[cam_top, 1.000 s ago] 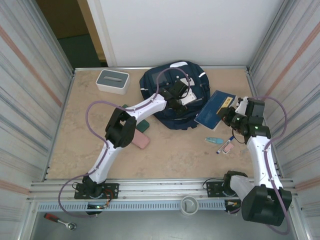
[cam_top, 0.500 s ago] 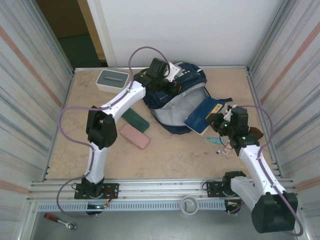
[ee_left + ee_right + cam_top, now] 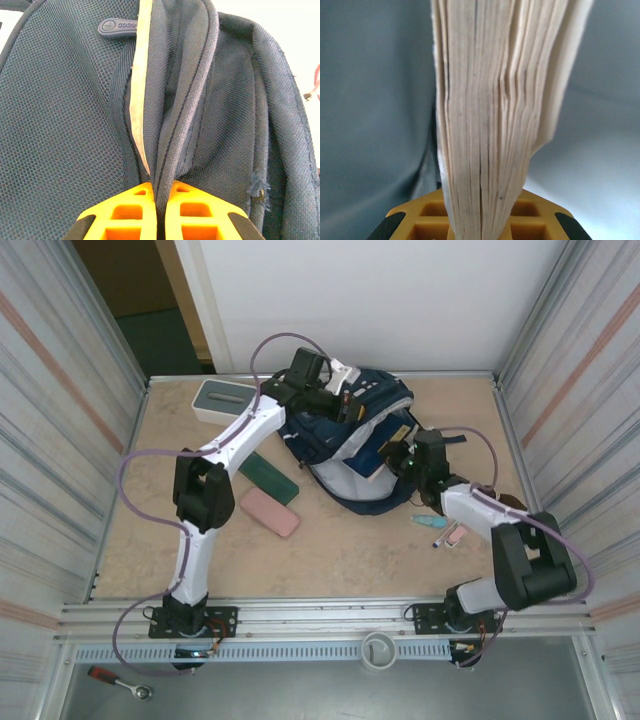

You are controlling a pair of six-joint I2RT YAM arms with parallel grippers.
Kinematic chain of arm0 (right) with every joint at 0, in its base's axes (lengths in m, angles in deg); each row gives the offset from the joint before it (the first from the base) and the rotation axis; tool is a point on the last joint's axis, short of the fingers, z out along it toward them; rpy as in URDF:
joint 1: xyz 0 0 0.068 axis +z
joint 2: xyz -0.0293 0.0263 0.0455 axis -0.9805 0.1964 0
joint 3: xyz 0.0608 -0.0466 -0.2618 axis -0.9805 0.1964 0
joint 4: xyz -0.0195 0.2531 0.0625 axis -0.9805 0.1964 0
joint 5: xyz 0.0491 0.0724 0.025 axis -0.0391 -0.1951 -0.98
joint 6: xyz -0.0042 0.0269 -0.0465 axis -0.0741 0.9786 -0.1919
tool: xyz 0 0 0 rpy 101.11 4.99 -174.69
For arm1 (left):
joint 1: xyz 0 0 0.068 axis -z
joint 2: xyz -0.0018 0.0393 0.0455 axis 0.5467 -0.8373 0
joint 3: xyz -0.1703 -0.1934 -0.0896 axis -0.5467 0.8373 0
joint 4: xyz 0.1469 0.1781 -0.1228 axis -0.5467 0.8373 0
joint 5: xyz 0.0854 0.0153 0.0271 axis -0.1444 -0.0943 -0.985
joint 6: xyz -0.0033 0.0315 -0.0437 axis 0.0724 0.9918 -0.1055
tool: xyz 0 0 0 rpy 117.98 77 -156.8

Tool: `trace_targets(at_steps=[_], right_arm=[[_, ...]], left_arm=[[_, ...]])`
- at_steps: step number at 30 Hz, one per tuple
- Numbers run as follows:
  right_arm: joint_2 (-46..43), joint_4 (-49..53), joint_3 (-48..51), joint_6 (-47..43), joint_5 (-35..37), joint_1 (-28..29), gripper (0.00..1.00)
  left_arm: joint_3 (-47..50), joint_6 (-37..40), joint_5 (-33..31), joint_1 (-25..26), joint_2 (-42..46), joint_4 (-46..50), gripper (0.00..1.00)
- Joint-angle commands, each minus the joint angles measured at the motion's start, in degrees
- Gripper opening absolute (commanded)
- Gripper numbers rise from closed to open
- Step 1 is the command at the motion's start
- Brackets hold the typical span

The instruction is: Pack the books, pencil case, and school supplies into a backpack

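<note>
Surface: beige tabletop (image 3: 340, 560), ribbed metal walls at left and right, a white wall across the top of the frame.
Backpack: the backpack (image 3: 330, 435) lies at upper centre of the overhead view, its mouth gaping toward the lower right with pale lining showing.
Left pincer: the left gripper (image 3: 345, 406) sits at the pack's upper edge; in the wrist view the left gripper (image 3: 160, 192) has its orange fingers pressed together on a fold of the backpack (image 3: 65, 125) along its piped seam, holding that edge up.
Right pincer: the right gripper (image 3: 398, 456) is at the right lip of the mouth, clamped narrow on the books (image 3: 378, 460).
Books, axis: from the right wrist, the books (image 3: 490, 110) stand on edge in the right gripper (image 3: 480, 222), the page block running straight away from the fingers into the grey lining.
Supplies: the teal marker (image 3: 425, 521) lies left-to-right at lower right, beside the blue-and-white marker (image 3: 456, 534), which slants up to the right.
Cases: a green case (image 3: 270, 477) and a pink case (image 3: 268, 512) lie left of the pack, both slanting down to the right.
Other: a white box (image 3: 225, 401) at upper left.
</note>
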Motion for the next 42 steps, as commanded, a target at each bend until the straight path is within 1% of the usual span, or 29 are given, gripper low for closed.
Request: trace_targets(at_steps=[1, 5, 9, 11, 13, 15, 16, 18, 20, 23, 27, 28, 31, 33, 34, 35, 36, 38, 40, 42], right_arm=[[3.5, -10.4, -4.9, 1.6, 1.8, 0.8, 0.0], [9.6, -12.6, -8.6, 3.2, 1.7, 1.1, 0.0], [19.3, -15.0, -15.6, 4.8, 2.5, 2.3, 0.0], [24.6, -15.1, -20.1, 5.1, 2.8, 2.9, 0.08], [29.3, -15.3, -24.1, 5.1, 1.6, 2.8, 0.24], [30.4, -13.3, -25.6, 3.5, 0.3, 2.1, 0.34], [29.8, -11.4, -25.3, 1.9, -0.4, 1.7, 0.4], [26.3, -7.9, -22.4, -0.9, -1.7, 0.7, 0.46], [21.0, -4.9, -17.4, -4.7, -2.8, -0.2, 0.5], [10.5, 3.0, -9.6, -11.2, -3.6, -1.8, 0.53], [-3.0, 15.2, -1.4, -19.6, -1.6, -3.9, 0.56], [-5.2, 17.6, -0.2, -20.9, -1.0, -4.7, 0.57], [-9.2, 22.7, 2.6, -22.9, 0.4, -8.5, 0.58], [-10.2, 23.6, 3.9, -23.0, 0.5, -11.2, 0.58], [-10.4, 24.2, 4.0, -22.8, 0.6, -11.8, 0.58], [-10.8, 24.5, 4.0, -22.7, 0.7, -11.9, 0.58], [-11.4, 24.6, 4.0, -22.8, 1.3, -11.1, 0.58], [-13.0, 24.8, 4.1, -23.5, 4.9, -7.2, 0.59], [-13.9, 24.2, 4.2, -24.8, 9.1, -1.6, 0.61], [-13.4, 22.1, 4.4, -25.0, 11.1, 3.2, 0.62]], left_arm=[[-3.9, -0.9, 6.4, -0.7, 0.3, -3.8, 0.0], [-3.9, -0.6, 7.5, -1.1, 0.3, -3.6, 0.0], [-4.2, -0.7, 7.8, -1.2, 0.3, -3.7, 0.0], [-4.3, -0.9, 7.9, -1.2, 0.4, -3.7, 0.0], [-4.3, -0.7, 7.6, -1.3, 0.4, -3.7, 0.0], [-4.3, -0.7, 7.3, -1.6, 0.4, -3.5, 0.0], [-4.2, -0.8, 7.2, -1.8, 0.4, -3.5, 0.0], [-3.7, -0.9, 6.8, -2.3, 0.6, -3.6, 0.0], [-2.4, -0.7, 5.7, -2.7, 0.8, -4.4, 0.0], [0.2, 0.1, 3.5, -3.0, 1.0, -5.0, 0.0], [7.2, 1.0, 1.2, -2.4, 2.1, -7.4, 0.06], [8.7, 1.0, 0.6, -1.9, 2.2, -8.6, 0.08], [10.7, 0.5, -1.2, 0.4, 1.0, -10.0, 0.19], [8.9, 2.3, -3.2, 2.8, -0.2, -7.0, 0.35], [8.2, 4.2, -5.2, 3.9, -0.2, -4.7, 0.4], [8.6, 6.8, -8.8, 4.9, 0.8, -2.7, 0.45], [10.6, 8.6, -13.0, 5.7, 2.6, -2.5, 0.5], [19.7, 8.5, -20.3, 5.3, 9.6, -7.7, 0.59], [30.1, 4.8, -23.5, 2.5, 16.2, -15.2, 0.69], [38.5, -1.7, -24.3, -1.5, 21.2, -20.9, 0.73]])
